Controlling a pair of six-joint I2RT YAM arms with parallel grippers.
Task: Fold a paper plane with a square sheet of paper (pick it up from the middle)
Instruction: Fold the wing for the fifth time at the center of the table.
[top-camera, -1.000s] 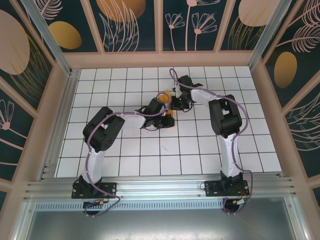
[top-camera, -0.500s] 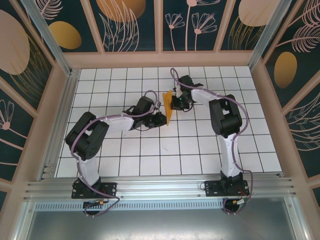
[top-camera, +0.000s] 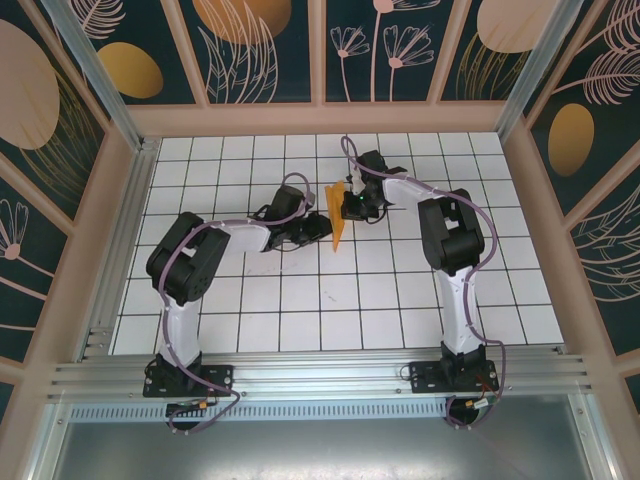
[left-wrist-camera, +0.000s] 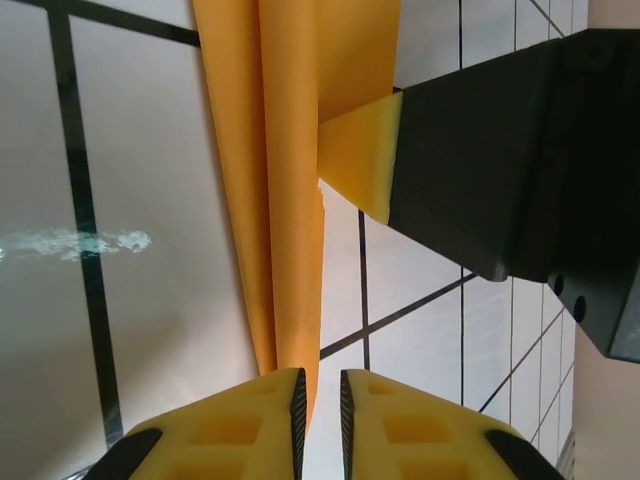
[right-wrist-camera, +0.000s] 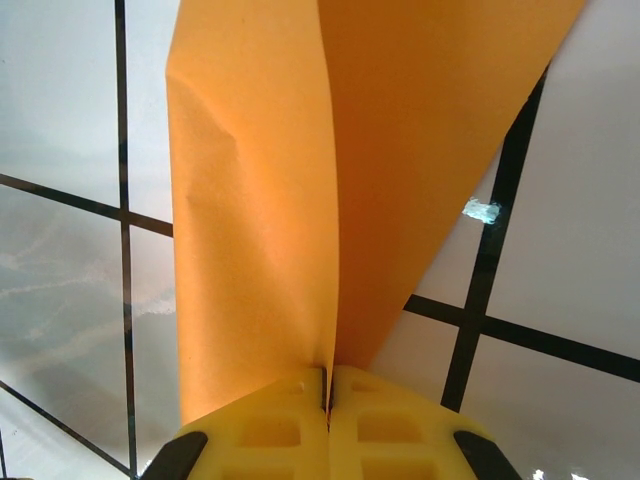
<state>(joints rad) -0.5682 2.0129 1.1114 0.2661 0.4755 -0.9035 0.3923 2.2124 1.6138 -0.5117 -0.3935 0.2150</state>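
Note:
The bright-orange paper plane (top-camera: 338, 214) stands on edge as a narrow creased dart in the middle of the white grid table (top-camera: 330, 300). My right gripper (top-camera: 351, 206) is shut on its folded spine; in the right wrist view the two wings (right-wrist-camera: 330, 150) spread away from the closed gripper (right-wrist-camera: 328, 385). My left gripper (top-camera: 322, 227) sits just left of the plane's near tip. In the left wrist view that gripper (left-wrist-camera: 320, 400) shows a narrow gap with bare table through it, and the plane's tip (left-wrist-camera: 290, 200) ends at the left finger's inner edge. The right gripper's yellow finger (left-wrist-camera: 362, 150) presses the fold there.
Wooden walls with leaf patterns and dull orange ovals (top-camera: 130, 70) enclose the table. A metal rail (top-camera: 320, 370) runs along the near edge with both arm bases. The right arm's elbow (top-camera: 450, 235) rises over the table's right half.
The left arm drew its elbow outward and back in, its gripper pulling off the paper. The plane, earlier mostly hidden under both grippers, now stands exposed in the right gripper.

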